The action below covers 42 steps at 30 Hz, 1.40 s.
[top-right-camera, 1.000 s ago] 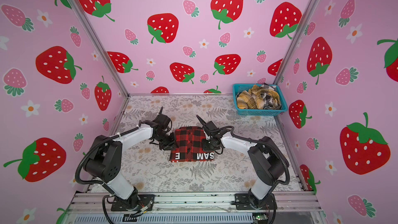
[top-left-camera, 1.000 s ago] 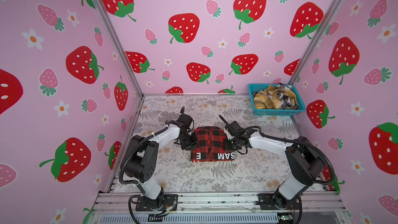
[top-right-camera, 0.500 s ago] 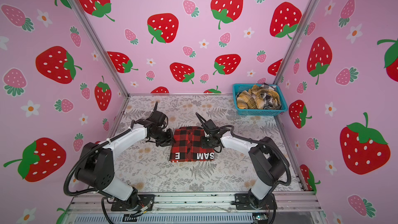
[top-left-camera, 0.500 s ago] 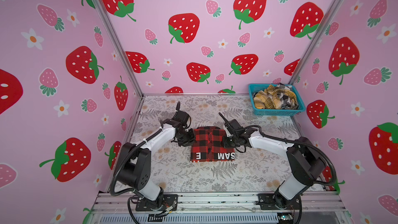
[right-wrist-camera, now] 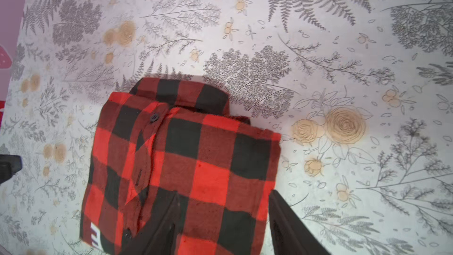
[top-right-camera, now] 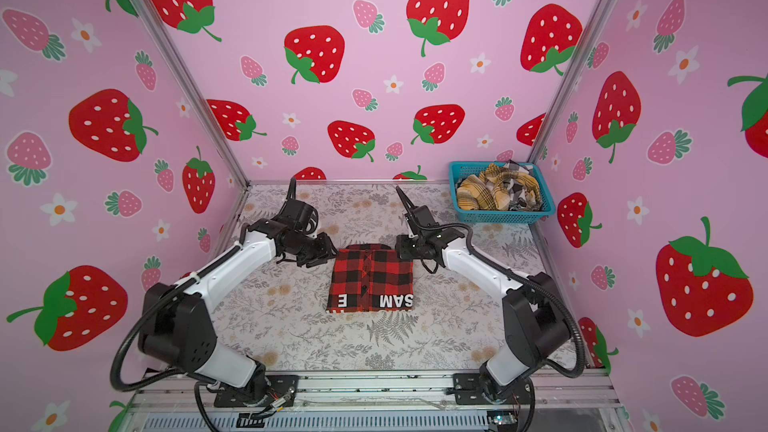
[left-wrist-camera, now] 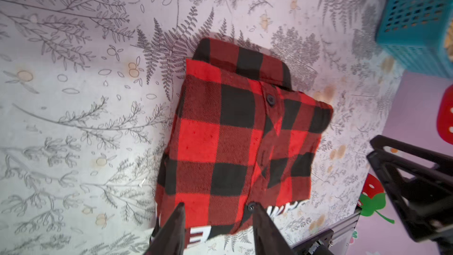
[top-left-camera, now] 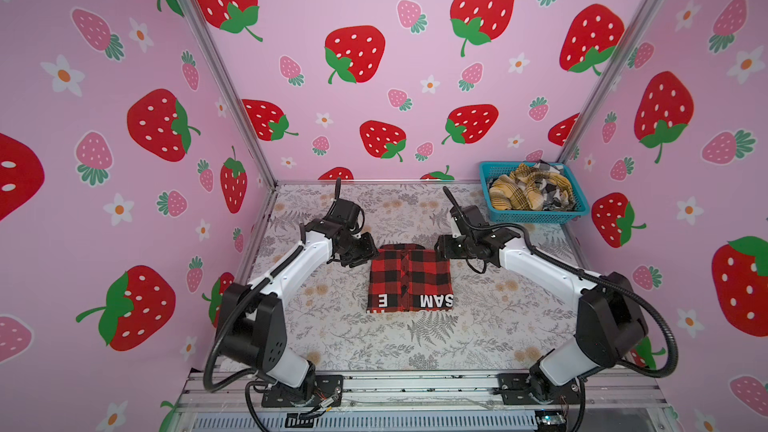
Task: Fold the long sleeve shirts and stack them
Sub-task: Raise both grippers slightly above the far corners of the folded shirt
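- Red shirt [top-left-camera: 409, 278] lies folded flat in the middle of the counter [top-left-camera: 415, 347], a neat square with white letters.
- And the pincers?
- Left pincer [left-wrist-camera: 218, 207] and right pincer [right-wrist-camera: 224, 192] hover by its far corners, both part open, holding nothing. I think this fold is done.
- Soft, fuzzy checks. More shirts [top-left-camera: 528, 193] sit crumpled in the basket [top-left-camera: 536, 216], waiting.

Bright even light, soft shadows; wrist views slightly blurred, wide-angle distortion.
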Tool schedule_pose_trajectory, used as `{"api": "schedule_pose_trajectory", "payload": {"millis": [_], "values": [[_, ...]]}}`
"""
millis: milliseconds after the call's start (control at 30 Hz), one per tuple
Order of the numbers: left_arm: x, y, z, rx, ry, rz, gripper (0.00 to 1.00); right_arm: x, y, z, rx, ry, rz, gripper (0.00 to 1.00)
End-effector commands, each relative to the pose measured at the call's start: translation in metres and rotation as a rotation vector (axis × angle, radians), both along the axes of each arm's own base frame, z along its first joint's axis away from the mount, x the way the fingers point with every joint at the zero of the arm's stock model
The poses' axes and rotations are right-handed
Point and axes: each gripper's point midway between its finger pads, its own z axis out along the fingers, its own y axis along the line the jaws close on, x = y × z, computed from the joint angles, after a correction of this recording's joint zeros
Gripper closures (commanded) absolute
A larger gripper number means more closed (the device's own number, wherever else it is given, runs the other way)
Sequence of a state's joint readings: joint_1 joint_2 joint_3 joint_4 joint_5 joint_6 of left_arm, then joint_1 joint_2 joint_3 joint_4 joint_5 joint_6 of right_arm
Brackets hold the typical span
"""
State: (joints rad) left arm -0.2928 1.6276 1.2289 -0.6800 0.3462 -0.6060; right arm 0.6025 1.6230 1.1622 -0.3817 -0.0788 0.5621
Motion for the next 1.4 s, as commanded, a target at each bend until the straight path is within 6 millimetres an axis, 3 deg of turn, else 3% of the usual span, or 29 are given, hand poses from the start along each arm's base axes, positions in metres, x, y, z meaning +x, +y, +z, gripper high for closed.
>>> {"api": "schedule_pose_trajectory", "payload": {"millis": [0,167,367,567,700,867,1100,1367], "values": [[0.030,0.007,-0.010,-0.044,0.015,0.040,0.50,0.014,-0.005,-0.023,0.028,0.063,0.038,0.41],[0.063,0.004,-0.032,-0.049,0.064,0.051,0.49,0.019,0.008,-0.046,0.070,0.129,0.093,0.43],[0.075,-0.001,-0.056,-0.054,0.109,0.046,0.56,0.026,0.015,-0.067,0.086,0.157,0.086,0.48],[0.075,-0.004,-0.071,-0.085,0.145,0.053,0.77,0.028,0.021,-0.071,0.108,0.163,0.089,0.65],[0.076,-0.001,-0.070,-0.130,0.144,0.086,1.00,0.026,0.025,-0.057,0.104,0.125,0.102,0.72],[0.078,0.000,-0.057,-0.197,0.112,0.113,1.00,0.025,0.029,-0.036,0.096,0.065,0.114,0.81],[0.070,0.023,-0.047,-0.209,0.040,0.210,1.00,0.028,0.035,-0.018,0.132,0.009,0.101,0.86],[0.069,0.030,-0.085,-0.168,0.126,0.214,1.00,0.032,0.039,-0.069,0.078,0.114,0.097,0.84]]}}
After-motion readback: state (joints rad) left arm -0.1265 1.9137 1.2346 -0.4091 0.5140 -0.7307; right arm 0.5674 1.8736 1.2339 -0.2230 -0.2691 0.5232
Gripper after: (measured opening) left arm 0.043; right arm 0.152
